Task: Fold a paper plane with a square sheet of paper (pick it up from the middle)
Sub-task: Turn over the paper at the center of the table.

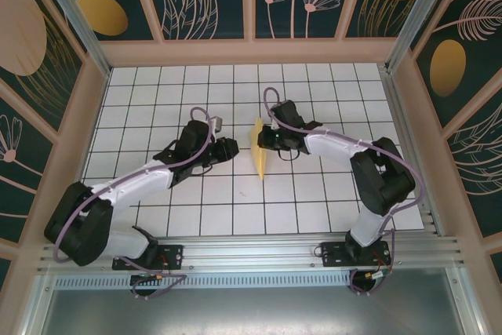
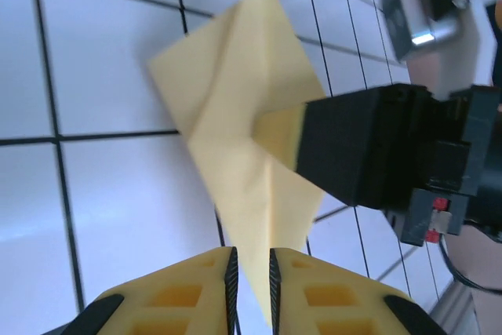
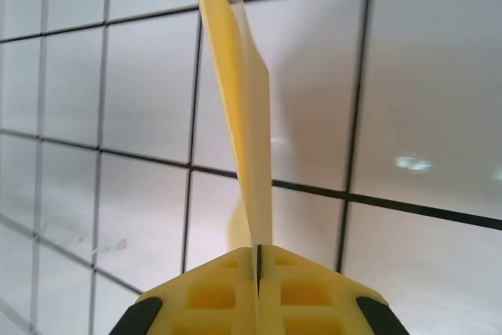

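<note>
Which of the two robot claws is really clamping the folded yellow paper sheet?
The right gripper: its jaws are pressed shut on the folded yellow paper sheet. The left gripper has its jaws slightly apart, a gap showing between them.

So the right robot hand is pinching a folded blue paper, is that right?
Not quite: the folded paper is yellow, not blue, as the right wrist view shows. The right gripper is pinching it.

paper plane (image 1: pixel 259 149) blocks centre, far tiles (image 1: pixel 235 76) free
</note>
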Motion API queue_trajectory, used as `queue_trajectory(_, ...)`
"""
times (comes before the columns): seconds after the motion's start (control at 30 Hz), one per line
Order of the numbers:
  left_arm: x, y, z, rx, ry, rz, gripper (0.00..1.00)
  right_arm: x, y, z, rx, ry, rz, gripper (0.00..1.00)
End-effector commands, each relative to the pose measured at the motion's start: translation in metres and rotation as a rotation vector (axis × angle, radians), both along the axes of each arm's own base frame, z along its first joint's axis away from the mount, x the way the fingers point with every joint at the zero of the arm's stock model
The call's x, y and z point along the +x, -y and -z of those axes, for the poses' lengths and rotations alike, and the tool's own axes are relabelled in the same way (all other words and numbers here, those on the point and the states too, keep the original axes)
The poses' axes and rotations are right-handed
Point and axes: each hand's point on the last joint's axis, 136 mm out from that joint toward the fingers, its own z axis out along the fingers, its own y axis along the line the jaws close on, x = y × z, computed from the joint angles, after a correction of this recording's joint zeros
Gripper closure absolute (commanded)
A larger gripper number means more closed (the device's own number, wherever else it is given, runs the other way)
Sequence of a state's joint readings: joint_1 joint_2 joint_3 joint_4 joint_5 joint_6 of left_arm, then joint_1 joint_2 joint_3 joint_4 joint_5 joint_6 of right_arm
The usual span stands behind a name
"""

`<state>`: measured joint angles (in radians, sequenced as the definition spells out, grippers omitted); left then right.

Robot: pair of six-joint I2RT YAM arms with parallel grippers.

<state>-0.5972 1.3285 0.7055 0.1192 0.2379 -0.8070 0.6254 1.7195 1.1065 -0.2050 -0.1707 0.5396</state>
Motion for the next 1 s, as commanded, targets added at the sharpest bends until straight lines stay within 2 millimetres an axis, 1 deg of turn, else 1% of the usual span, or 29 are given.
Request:
queue_trajectory(0.0,0.002,-0.043,0.014,0.113,-0.001,-0.176,0.78,-0.014,0.057,0.004,-0.449,0.017,0.113,0.94)
queue_trajectory(0.1,0.001,-0.062,0.009,0.126,0.017,-0.260,0.77,-0.020,0.076,0.000,-0.736,0.042,0.179,0.94)
queue_trajectory(0.17,0.001,-0.071,0.006,0.123,0.028,-0.306,0.77,-0.024,0.077,0.000,-0.867,0.061,0.186,0.94)
queue_trajectory(0.2,0.000,-0.075,0.004,0.120,0.037,-0.326,0.77,-0.025,0.075,0.003,-0.923,0.069,0.186,0.94)
queue_trajectory(0.27,-0.003,-0.088,-0.001,0.112,0.055,-0.386,0.77,-0.027,0.064,0.010,-0.989,0.079,0.160,0.93)
queue_trajectory(0.33,-0.007,-0.106,-0.007,0.112,0.077,-0.471,0.75,-0.030,0.048,0.023,-1.036,0.080,0.127,0.93)
queue_trajectory(0.47,-0.019,-0.141,-0.018,0.105,0.122,-0.620,0.72,-0.036,0.015,0.044,-1.072,0.091,0.065,0.90)
queue_trajectory(0.5,-0.022,-0.148,-0.019,0.102,0.129,-0.646,0.72,-0.038,0.006,0.049,-1.069,0.090,0.051,0.90)
queue_trajectory(0.6,-0.030,-0.162,-0.024,0.088,0.155,-0.695,0.70,-0.042,-0.012,0.061,-1.058,0.082,0.022,0.89)
queue_trajectory(0.7,-0.034,-0.167,-0.026,0.081,0.167,-0.706,0.70,-0.045,-0.026,0.065,-1.015,0.074,0.011,0.87)
queue_trajectory(0.8,-0.034,-0.165,-0.026,0.078,0.163,-0.698,0.69,-0.050,-0.036,0.073,-0.963,0.041,-0.008,0.87)
queue_trajectory(0.87,-0.034,-0.164,-0.026,0.074,0.161,-0.697,0.68,-0.055,-0.042,0.078,-0.928,0.017,-0.019,0.85)
queue_trajectory(0.97,-0.033,-0.163,-0.027,0.068,0.165,-0.691,0.68,-0.061,-0.056,0.083,-0.843,-0.014,-0.054,0.83)
